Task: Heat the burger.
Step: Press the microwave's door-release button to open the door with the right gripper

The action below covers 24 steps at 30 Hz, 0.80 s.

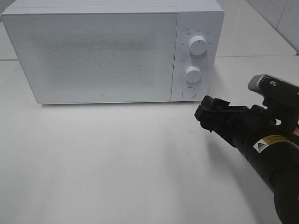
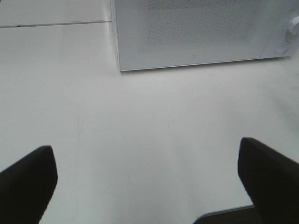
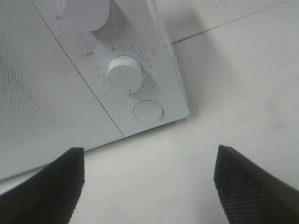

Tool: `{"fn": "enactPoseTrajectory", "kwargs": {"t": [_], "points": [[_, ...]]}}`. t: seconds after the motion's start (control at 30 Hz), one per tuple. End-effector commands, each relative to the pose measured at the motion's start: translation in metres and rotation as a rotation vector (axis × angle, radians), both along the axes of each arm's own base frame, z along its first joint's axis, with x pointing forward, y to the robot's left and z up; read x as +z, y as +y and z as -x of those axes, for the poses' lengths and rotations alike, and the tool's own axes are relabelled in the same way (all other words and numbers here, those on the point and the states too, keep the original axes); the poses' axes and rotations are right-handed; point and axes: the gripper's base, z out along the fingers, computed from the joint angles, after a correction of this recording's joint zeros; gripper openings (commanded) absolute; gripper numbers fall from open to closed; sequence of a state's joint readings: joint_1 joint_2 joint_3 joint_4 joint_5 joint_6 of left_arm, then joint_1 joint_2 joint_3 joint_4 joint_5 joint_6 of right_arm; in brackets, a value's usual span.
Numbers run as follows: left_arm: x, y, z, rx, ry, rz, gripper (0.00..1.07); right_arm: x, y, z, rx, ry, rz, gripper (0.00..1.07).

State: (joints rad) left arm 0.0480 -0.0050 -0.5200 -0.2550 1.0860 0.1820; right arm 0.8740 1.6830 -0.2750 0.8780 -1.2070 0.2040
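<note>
The burger is not in view in any frame. The white microwave (image 1: 93, 56) stands at the back of the table with its door shut; it also shows in the left wrist view (image 2: 196, 32) and the right wrist view (image 3: 56, 107). My right gripper (image 1: 209, 112) is open and empty, just in front of the microwave's control panel, facing the lower knob (image 3: 124, 74) and the round button (image 3: 148, 111). My left gripper (image 2: 149, 182) is open and empty above bare table, well in front of the microwave door. The left arm does not show in the high view.
The control panel has an upper knob (image 1: 198, 45), a lower knob (image 1: 192, 73) and a round button (image 1: 188, 92). The white table (image 1: 117, 158) stretches in front of the microwave. A seam runs across the table behind the microwave's left corner (image 2: 56, 23).
</note>
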Motion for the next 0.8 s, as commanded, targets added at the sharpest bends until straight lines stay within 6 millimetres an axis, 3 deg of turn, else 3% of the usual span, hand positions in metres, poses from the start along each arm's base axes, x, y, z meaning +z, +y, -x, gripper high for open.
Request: {"fn": "enactPoseTrajectory", "kwargs": {"t": [0.03,0.23,0.27,0.4,0.47,0.5,0.53,0.6,0.77,0.8], "points": [[-0.0002,-0.0002,0.003,0.0,-0.034,0.007,0.98,0.003,0.0004,-0.0005,-0.047,-0.025,-0.15,0.75],[-0.0002,-0.0002,0.003,0.0,-0.034,0.007,0.98,0.0033,0.0002,-0.0006,-0.133,-0.008,-0.449,0.69],[-0.0002,-0.0002,0.003,0.0,-0.034,0.007,0.98,0.0033,0.0002,-0.0006,-0.166,0.001,-0.565,0.65],[-0.0002,-0.0002,0.003,0.0,-0.034,0.007,0.98,0.0033,0.0002,-0.0006,-0.21,0.012,-0.72,0.57],[-0.0002,-0.0002,0.003,0.0,-0.034,0.007,0.98,0.0033,0.0002,-0.0006,-0.246,0.021,-0.846,0.44],[-0.0002,-0.0002,0.003,0.0,-0.034,0.007,0.98,0.0033,0.0002,-0.0006,-0.246,0.021,-0.846,0.44],[-0.0002,-0.0002,0.003,0.0,-0.034,0.007,0.98,0.0031,0.0003,-0.0005,-0.265,0.028,-0.909,0.36],[-0.0002,-0.0002,0.003,0.0,-0.034,0.007,0.98,0.0026,0.0004,-0.0004,-0.272,0.035,-0.927,0.32],[-0.0002,-0.0002,0.003,0.0,-0.034,0.007,0.98,-0.0043,0.0017,0.0019,-0.311,0.12,-0.964,0.02],[-0.0002,-0.0002,0.003,0.0,-0.034,0.007,0.98,-0.0043,0.0017,0.0019,-0.311,0.12,-0.964,0.02]]}}
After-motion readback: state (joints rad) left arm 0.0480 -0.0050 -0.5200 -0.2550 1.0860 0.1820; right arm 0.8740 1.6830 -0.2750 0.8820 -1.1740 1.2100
